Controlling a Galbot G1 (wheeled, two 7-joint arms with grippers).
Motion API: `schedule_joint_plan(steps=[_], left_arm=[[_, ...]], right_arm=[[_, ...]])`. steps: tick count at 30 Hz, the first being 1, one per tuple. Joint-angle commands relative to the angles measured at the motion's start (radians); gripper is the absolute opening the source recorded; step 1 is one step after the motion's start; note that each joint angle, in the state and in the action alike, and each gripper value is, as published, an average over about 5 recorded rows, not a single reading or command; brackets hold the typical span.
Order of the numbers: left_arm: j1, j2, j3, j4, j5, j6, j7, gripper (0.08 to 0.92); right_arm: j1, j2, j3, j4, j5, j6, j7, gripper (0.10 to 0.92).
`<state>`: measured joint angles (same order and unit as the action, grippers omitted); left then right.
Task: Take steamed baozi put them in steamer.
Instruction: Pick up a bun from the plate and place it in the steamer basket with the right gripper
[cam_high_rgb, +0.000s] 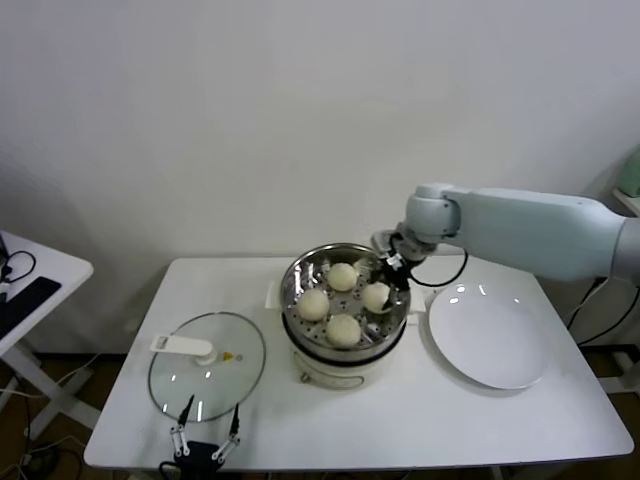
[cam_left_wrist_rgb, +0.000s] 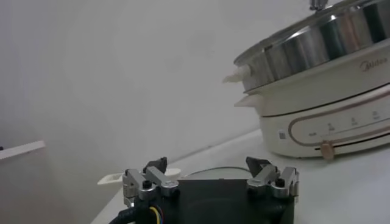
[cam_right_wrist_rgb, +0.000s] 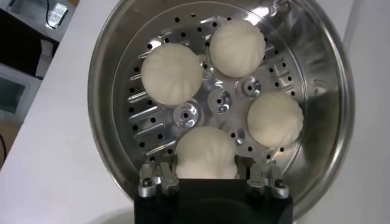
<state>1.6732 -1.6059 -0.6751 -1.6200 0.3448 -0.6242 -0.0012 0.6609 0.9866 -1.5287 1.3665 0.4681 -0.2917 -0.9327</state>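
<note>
The white table (cam_high_rgb: 420, 430) carries everything, with the steamer (cam_high_rgb: 300, 280) at its middle, a bare white plate (cam_high_rgb: 490, 340) just beside it on the robot's right, and a glass lid (cam_high_rgb: 195, 385) lying flat on the left. All 4 baozi (cam_right_wrist_rgb: 172, 73) sit on the perforated floor of the steamer, spaced around its centre, so the loading looks essentially complete. The right gripper (cam_high_rgb: 386, 291) reaches in over the right side of the basket, its fingers (cam_right_wrist_rgb: 159, 178) standing on either side of the nearest bun (cam_right_wrist_rgb: 206, 153). They look spread, though whether the pads touch the dough is hard to tell from the wrist view. The steel wall rises close behind the gripper, so the open way out is straight up, then right over the plate. The left gripper (cam_high_rgb: 205, 442) idles with fingers apart at the table's near edge, just beside the lid.
</note>
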Motion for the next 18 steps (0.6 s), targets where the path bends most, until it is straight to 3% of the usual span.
schedule_joint_plan(steps=[1, 10, 18], left_arm=[[-0.001, 0.003, 0.001, 0.003, 0.001, 0.000, 0.001, 0.823], [-0.002, 0.002, -0.001, 0.006, 0.001, 0.000, 0.001, 0.823], [0.001, 0.004, -0.004, 0.003, 0.001, -0.001, 0.001, 0.823]], right_arm=[[-0.084, 0.017, 0.037, -0.039, -0.066, -0.005, 0.019, 0.649], [-0.079, 0.016, 0.039, -0.042, -0.071, 0.022, 0.001, 0.656], [0.060, -0.032, 0.003, -0.012, 0.007, 0.065, -0.062, 0.810]])
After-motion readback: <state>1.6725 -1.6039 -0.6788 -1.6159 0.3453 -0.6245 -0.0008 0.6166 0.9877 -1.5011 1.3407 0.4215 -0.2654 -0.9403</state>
